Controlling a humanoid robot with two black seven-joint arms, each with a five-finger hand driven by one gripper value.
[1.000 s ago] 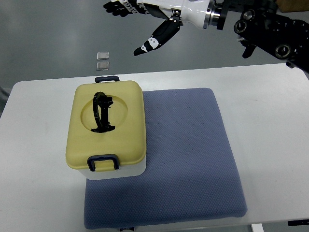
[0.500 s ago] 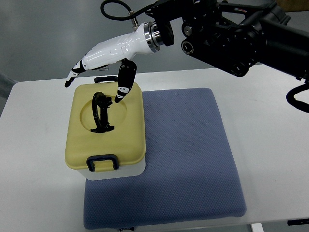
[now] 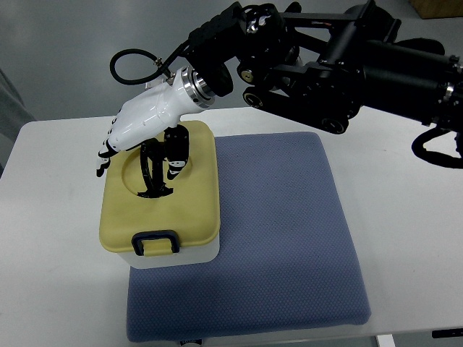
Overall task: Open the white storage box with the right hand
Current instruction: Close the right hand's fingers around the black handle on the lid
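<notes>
I have one camera only, looking steeply down from my robot's side onto the white tabletop (image 3: pixel 405 217), close enough that its near edge is cropped.

The storage box (image 3: pixel 160 206) has a white base and a pale yellow lid, shut, with a dark blue latch on its near edge. A black handle (image 3: pixel 152 170) stands up in the lid's round recess, directly beneath the fingers (image 3: pixel 176 155) spread above it.

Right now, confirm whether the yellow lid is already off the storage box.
No. The yellow lid sits flat on the white storage box, its front latch down, with the right hand over the handle.
</notes>
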